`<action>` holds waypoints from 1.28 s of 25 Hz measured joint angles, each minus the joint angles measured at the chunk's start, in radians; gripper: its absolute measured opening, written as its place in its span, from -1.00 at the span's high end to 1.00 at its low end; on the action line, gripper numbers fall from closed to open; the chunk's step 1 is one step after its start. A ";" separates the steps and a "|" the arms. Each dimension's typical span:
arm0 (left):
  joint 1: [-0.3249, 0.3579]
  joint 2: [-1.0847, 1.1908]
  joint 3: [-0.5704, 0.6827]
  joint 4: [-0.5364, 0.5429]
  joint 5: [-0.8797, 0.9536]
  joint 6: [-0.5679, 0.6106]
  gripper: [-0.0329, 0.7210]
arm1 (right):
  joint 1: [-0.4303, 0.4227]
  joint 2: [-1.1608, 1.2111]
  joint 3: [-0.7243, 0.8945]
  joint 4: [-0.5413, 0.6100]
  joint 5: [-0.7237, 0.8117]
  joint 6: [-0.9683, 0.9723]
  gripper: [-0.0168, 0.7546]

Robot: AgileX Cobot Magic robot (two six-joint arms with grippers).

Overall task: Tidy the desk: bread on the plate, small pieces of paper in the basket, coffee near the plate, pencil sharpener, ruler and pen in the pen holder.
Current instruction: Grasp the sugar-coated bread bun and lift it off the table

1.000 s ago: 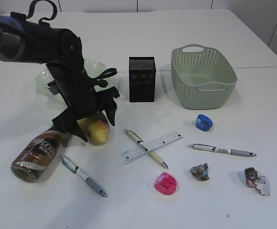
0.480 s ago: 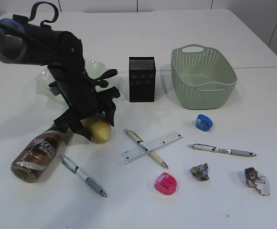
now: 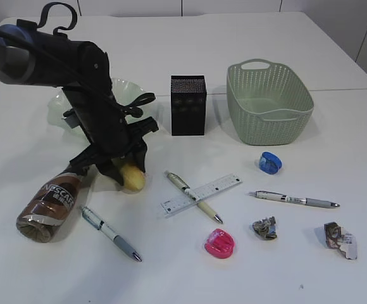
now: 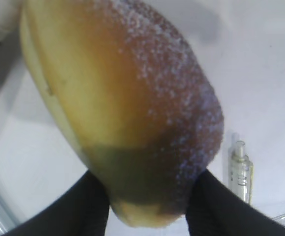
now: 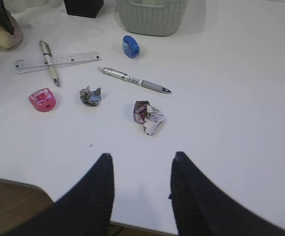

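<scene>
The bread (image 3: 133,177) lies on the desk (image 3: 171,272) in front of the plate (image 3: 124,87). My left gripper (image 3: 131,171) reaches down over it, and both black fingers press the bun's sides (image 4: 128,108), so it is shut on the bread. The coffee (image 3: 50,206) lies on its side to the left. The pen holder (image 3: 188,104) and basket (image 3: 269,95) stand at the back. The ruler (image 3: 202,194) lies under a cream pen (image 3: 193,197). Two paper wads (image 5: 149,116) (image 5: 90,96) lie ahead of my right gripper (image 5: 141,162), which is open and empty.
A blue sharpener (image 3: 270,163) and a pink sharpener (image 3: 220,244) lie on the desk. A silver pen (image 3: 294,200) rests at the right, another pen (image 3: 111,233) near the bottle. The desk's front edge (image 5: 14,179) runs just under my right gripper.
The left gripper's fingers have drawn together onto the bread. The right gripper and everything else stay where they were.
</scene>
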State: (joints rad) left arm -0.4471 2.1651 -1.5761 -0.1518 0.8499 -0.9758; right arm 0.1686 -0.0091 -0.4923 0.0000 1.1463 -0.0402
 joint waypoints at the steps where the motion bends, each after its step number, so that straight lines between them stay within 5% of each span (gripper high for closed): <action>1: 0.000 0.000 0.000 0.000 0.002 0.000 0.10 | 0.000 0.000 0.000 0.000 0.000 0.000 0.14; 23: 0.000 -0.154 -0.002 -0.027 0.104 0.041 0.11 | 0.000 0.000 0.000 0.000 0.000 0.000 0.13; 32: 0.000 -0.176 -0.125 0.008 0.218 0.353 0.11 | 0.000 0.000 0.000 0.000 0.000 0.000 0.14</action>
State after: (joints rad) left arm -0.4471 1.9887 -1.7007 -0.1441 1.0684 -0.6232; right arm 0.1686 -0.0091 -0.4923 0.0000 1.1463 -0.0402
